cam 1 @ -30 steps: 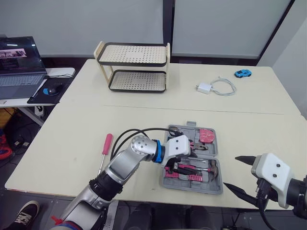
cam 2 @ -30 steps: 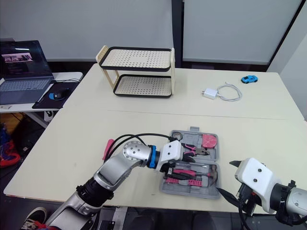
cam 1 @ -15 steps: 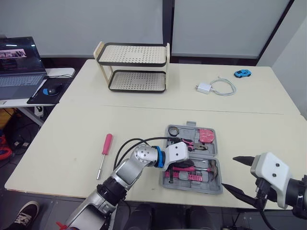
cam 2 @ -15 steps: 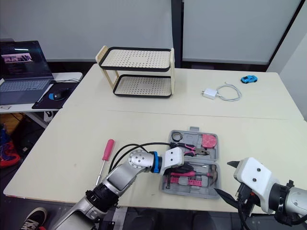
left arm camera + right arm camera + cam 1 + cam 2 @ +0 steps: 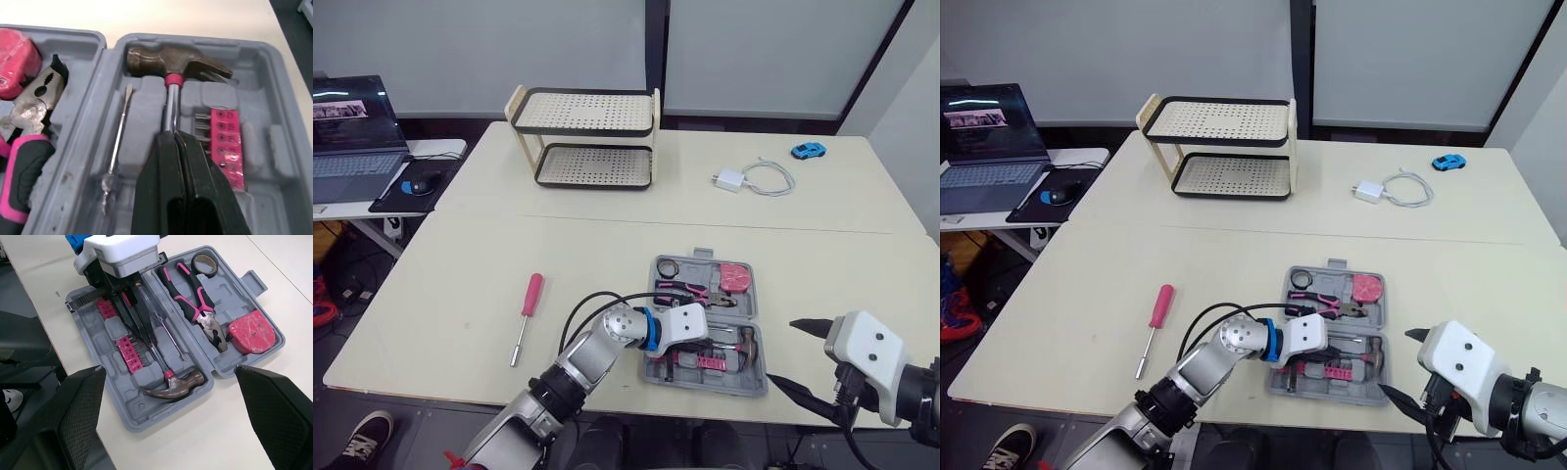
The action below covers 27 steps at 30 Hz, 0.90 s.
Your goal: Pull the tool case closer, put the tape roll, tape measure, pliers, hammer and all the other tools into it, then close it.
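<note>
1. Tool case (image 5: 129, 411): lies open and flat on the table (image 5: 460, 294), near its front edge.
2. Lid-side half holds the tape roll (image 5: 205, 265), pliers (image 5: 195, 308) and tape measure (image 5: 253, 332).
3. Other half holds the hammer (image 5: 171, 66), a slim screwdriver (image 5: 117, 142) and a pink bit holder (image 5: 226, 142).
4. Left gripper (image 5: 174, 133): inside the case, fingers pressed together, tips over the hammer's shaft. Cannot tell if they touch it.
5. Right gripper (image 5: 780, 350): just right of the case at the table's front edge, fingers spread wide, holding nothing.
6. Pink-handled screwdriver (image 5: 526, 313): on the table, well left of the case.
7. Beyond the case: two-tier rack (image 5: 587, 137) to the far left, white charger with cable (image 5: 752, 178) to the far right.
</note>
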Motion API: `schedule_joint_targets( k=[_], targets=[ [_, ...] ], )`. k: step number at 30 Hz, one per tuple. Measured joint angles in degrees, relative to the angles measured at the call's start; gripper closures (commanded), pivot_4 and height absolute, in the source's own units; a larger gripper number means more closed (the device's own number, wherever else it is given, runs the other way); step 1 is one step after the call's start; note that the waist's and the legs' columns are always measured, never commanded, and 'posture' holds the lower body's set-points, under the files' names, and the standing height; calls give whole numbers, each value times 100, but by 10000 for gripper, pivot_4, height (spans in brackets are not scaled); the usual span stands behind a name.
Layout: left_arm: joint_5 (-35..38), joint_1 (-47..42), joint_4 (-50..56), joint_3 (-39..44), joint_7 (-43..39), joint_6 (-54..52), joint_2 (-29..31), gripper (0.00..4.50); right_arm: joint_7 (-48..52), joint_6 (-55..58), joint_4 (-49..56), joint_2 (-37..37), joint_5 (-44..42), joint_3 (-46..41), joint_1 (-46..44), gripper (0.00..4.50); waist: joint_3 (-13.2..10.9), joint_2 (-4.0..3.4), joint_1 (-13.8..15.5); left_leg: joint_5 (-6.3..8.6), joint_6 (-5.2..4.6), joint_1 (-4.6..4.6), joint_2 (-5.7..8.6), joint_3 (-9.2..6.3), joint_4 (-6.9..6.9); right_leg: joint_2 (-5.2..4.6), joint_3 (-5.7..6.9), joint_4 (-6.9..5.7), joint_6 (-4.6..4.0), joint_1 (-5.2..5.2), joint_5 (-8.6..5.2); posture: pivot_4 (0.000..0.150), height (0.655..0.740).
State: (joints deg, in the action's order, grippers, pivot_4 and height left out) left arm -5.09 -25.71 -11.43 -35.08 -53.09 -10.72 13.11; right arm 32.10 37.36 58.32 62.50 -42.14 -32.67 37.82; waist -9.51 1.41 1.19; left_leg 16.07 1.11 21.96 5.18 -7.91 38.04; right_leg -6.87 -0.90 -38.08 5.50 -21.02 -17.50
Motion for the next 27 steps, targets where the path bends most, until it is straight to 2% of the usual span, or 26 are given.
schedule_joint_targets(
  k=[10, 13, 15, 18, 23, 27],
  targets=[
    [-17, -56, -161, -27, -60, 236, -4, 44923, 2, 0, 0, -10, 37, 0, -3, 0, 4, 1, 1, 1, -2, -16, 0, -4, 0, 0, 3, 4, 0, 22, 0, 1500, 7400],
    [125, 44, -16, 206, -121, 264, 93, 44923, 110, 62, -6, -138, 231, 22, -72, 0, 3, 1, -13, 1, -1, -12, -1, -5, -1, 1, 3, 3, 0, 16, 0, 1500, 7400],
    [400, 50, 305, 574, -155, 103, 259, 41335, 246, 65, -92, -165, 336, 68, -261, 0, 3, 3, -27, 0, -1, -12, -2, -5, 0, 1, 3, 2, 0, 15, 0, 1500, 7400],
    [820, 52, 1049, 1216, -159, -418, 612, 33363, 471, 7, -381, -180, 552, 264, -545, 0, 4, 0, -46, 1, -1, -13, -2, -8, -1, 2, 4, 3, 0, 15, 0, 1500, 7400],
    [1485, 657, 2368, 2396, -182, -1455, 1736, 17826, 954, -371, -1185, -408, 911, 512, -1048, 0, 6, -2, -152, -2, 5, -13, -2, -6, -8, 2, 0, 8, 0, 10, 0, 1500, 7400],
    [1855, 1188, 2701, 3374, -131, -1974, 2419, 4954, 1309, -738, -1919, -467, 1231, 592, -1227, 0, 4, -6, -139, 1, -1, -12, -2, -11, -10, 2, 2, 6, -1, 5, 0, 1500, 7400]
  ],
)
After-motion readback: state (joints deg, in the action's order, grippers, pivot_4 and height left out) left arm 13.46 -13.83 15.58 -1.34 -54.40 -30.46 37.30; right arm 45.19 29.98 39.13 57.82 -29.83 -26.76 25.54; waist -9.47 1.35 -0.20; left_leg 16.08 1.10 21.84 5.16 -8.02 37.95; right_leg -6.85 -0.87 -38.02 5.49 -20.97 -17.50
